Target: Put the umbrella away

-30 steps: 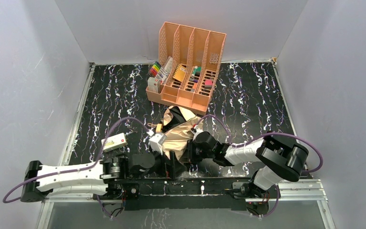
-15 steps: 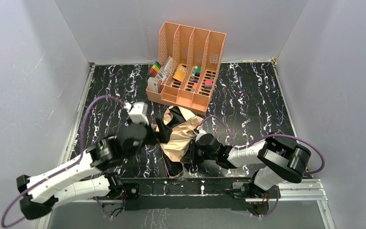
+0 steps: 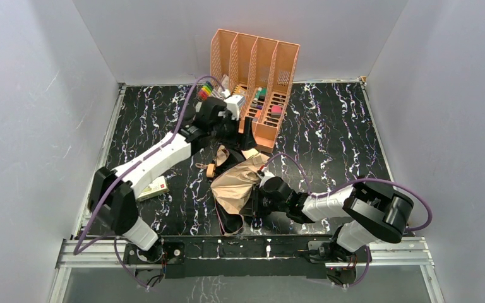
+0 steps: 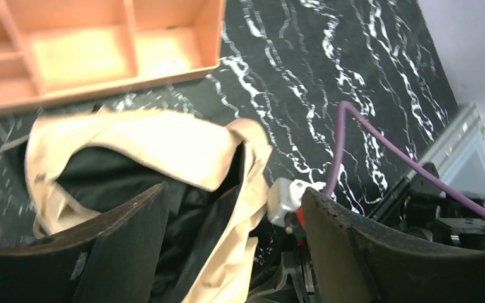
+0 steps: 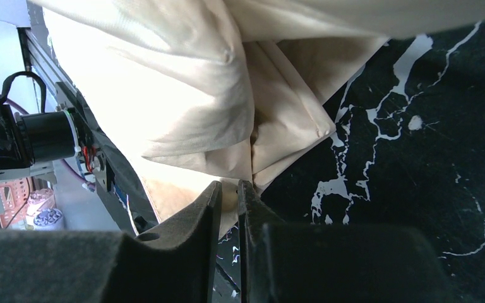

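The umbrella (image 3: 237, 183) lies crumpled in the middle of the table, tan fabric outside and black inside, just in front of the peach organizer. My left gripper (image 3: 233, 129) hovers over its far end by the organizer's front, jaws wide apart. In the left wrist view the umbrella (image 4: 164, 151) shows below and between the two fingers of this gripper (image 4: 233, 233), which hold nothing. My right gripper (image 3: 252, 201) is at the umbrella's near right side. In the right wrist view the jaws of that gripper (image 5: 228, 192) are pinched on a cream bit at the edge of the umbrella (image 5: 183, 95).
The peach file organizer (image 3: 271, 57) stands at the back with pens and small items in its slots, and its front tray (image 4: 76, 57) is close to my left fingers. A small cream box (image 3: 153, 187) lies at the left, beside the left arm. Grey walls enclose the table.
My left arm has swung from the near edge out across the table to the organizer's front, above the umbrella's far end, and its jaws have narrowed a little. The right gripper has kept its grip.
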Tool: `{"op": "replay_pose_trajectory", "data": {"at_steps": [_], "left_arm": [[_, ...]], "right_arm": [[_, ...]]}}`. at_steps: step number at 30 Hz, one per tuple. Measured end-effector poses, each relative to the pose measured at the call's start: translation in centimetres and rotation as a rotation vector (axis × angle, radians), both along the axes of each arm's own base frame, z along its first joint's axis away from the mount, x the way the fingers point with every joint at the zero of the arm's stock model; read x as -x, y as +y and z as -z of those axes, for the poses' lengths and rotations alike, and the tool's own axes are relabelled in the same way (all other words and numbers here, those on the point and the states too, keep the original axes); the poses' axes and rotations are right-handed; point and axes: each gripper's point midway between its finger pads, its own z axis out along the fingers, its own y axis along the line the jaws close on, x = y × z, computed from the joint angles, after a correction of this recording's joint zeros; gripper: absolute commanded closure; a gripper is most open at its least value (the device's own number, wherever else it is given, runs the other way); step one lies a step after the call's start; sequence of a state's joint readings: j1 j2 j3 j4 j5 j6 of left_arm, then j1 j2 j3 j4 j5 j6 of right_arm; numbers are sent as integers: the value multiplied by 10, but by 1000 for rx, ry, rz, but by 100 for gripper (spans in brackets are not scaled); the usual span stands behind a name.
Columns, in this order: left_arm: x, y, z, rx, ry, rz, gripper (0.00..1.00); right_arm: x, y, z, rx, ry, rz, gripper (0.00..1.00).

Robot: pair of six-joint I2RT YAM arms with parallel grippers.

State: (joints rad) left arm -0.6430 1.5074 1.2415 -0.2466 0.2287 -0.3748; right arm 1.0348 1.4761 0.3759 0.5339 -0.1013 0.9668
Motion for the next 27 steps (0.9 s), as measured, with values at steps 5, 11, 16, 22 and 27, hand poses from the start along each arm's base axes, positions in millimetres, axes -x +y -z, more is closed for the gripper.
{"op": "replay_pose_trajectory", "data": {"at_steps": [5,11,16,22,27], "left_arm": [[-12,-30,7,-19,9,181,37],[-10,-40,36,-70,79,293,38],[-3,-37,51,-100,124,329,43],[3,-44,48,-86,132,373,50],[9,-51,64,-94,169,406,51]], "right_arm": [[0,0,0,0,0,0,76],[0,0,0,-1,0,0,76],[0,0,0,-6,-2,2,76],[0,-1,0,-8,-3,2,76],[0,-1,0,-8,-3,2,76]]}}
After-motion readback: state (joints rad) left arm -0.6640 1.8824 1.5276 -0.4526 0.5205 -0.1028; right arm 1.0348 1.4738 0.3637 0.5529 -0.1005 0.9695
